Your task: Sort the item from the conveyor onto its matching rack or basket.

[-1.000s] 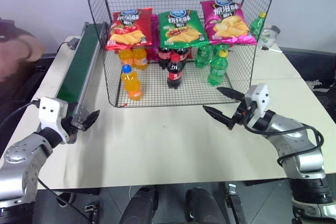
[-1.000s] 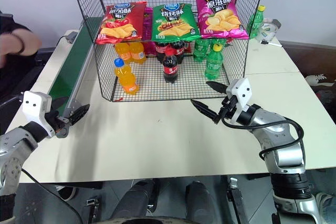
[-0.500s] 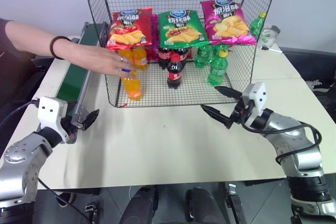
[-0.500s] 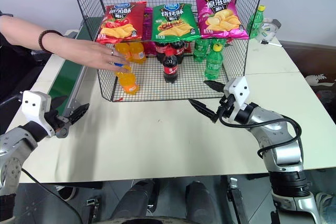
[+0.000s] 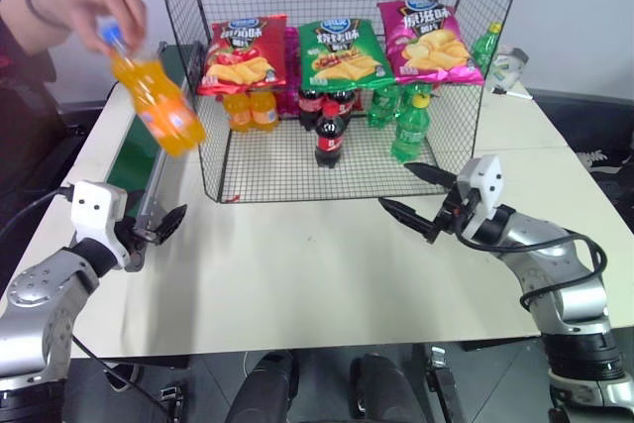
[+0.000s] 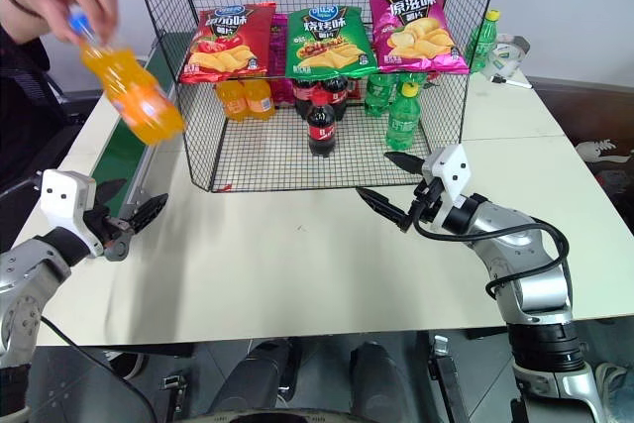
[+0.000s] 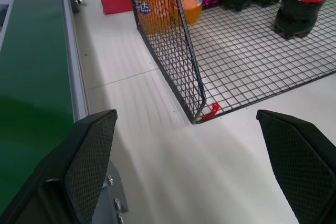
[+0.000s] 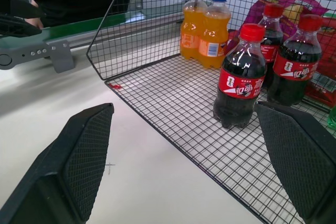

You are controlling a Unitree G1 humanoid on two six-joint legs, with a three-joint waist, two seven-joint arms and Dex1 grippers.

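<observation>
Since half a second ago, the person's hand [image 5: 84, 2] has pulled the orange soda bottle [image 5: 158, 101] out of the black wire rack [image 5: 337, 76] and now swings it through the air above the green conveyor [image 5: 149, 131], gripping it near the blue cap. That spot at the rack's front left, where it stood, is now bare mesh; the two orange bottles further back, the cola bottle [image 5: 329, 136] and the green bottles have not moved.

As the robot, I hold both arms where they were. My left gripper [image 5: 158, 230] sits just beside the conveyor's near end with its fingers spread wide and nothing between them. My right gripper [image 5: 416, 195] hovers over the table [image 5: 327, 274] before the rack's front, also spread and empty.

From my left gripper the bottle lies up and forward, over the belt, its long axis tilted, cap highest and toward the person. I judge my left arm far the nearer one if the bottle lands on the belt.
</observation>
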